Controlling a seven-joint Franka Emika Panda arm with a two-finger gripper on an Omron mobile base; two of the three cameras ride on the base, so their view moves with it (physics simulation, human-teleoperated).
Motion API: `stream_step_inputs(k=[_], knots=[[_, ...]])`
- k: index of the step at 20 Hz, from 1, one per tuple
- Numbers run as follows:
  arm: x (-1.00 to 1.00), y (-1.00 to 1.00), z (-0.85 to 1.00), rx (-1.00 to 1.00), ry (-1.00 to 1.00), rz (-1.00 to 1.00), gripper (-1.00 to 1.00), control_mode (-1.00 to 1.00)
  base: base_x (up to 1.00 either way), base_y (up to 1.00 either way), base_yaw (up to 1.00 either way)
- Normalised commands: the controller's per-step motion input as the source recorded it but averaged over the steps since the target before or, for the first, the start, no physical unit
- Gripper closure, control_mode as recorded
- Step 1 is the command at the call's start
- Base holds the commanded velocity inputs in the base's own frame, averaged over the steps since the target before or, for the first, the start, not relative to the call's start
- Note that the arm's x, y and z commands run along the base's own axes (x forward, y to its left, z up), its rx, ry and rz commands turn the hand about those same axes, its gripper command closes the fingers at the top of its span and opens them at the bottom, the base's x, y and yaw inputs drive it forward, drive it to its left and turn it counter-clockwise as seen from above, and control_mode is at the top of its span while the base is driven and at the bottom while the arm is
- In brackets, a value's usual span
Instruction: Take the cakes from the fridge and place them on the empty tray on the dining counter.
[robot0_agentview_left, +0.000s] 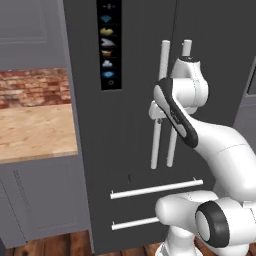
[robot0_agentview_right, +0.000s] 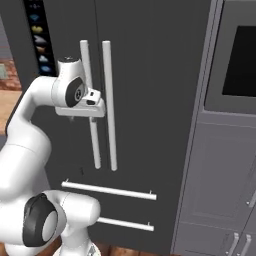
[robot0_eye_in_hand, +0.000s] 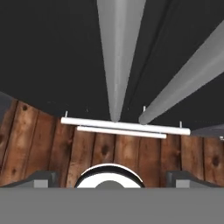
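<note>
A tall dark grey fridge (robot0_agentview_left: 130, 150) stands shut, its two long white bar handles running vertically side by side at the door seam. The white arm's pincer (robot0_agentview_right: 82, 111) sits right at the left-hand handle (robot0_agentview_right: 89, 100), about halfway up, and looks down its length. In the hand view its dark fingertips (robot0_eye_in_hand: 41, 177) sit wide apart. The cakes are presumably inside, behind the closed doors.

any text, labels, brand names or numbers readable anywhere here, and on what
No readable words, brands or numbers.
The fridge carries a vertical strip of coloured icons on its left door: small pictograms in blue, yellow, white and orange, not letters, too small to tell what they depict.
The dark panel of the wall oven beside it shows no text.
</note>
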Motion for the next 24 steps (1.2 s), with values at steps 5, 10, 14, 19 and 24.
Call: stream_step_inputs(k=[5, 10, 14, 19, 24], knots=[[0.00, 0.00, 0.00, 0.00, 0.00, 0.00, -1.00, 1.00, -0.27, -0.49, -0.05], [-0.08, 0.00, 0.00, 0.00, -0.01, 0.00, -1.00, -1.00, -0.16, -0.18, -0.01], [-0.38, 0.15, 0.00, 0.00, -0.18, 0.00, -1.00, -1.00, 0.00, 0.00, 0.00], [-0.18, 0.58, 0.01, -0.01, -0.14, 0.00, -1.00, -1.00, 0.00, 0.00, 0.00], [0.00, 0.55, 0.00, 0.00, -0.11, 0.00, -1.00, -1.00, 0.00, 0.00, 0.00]])
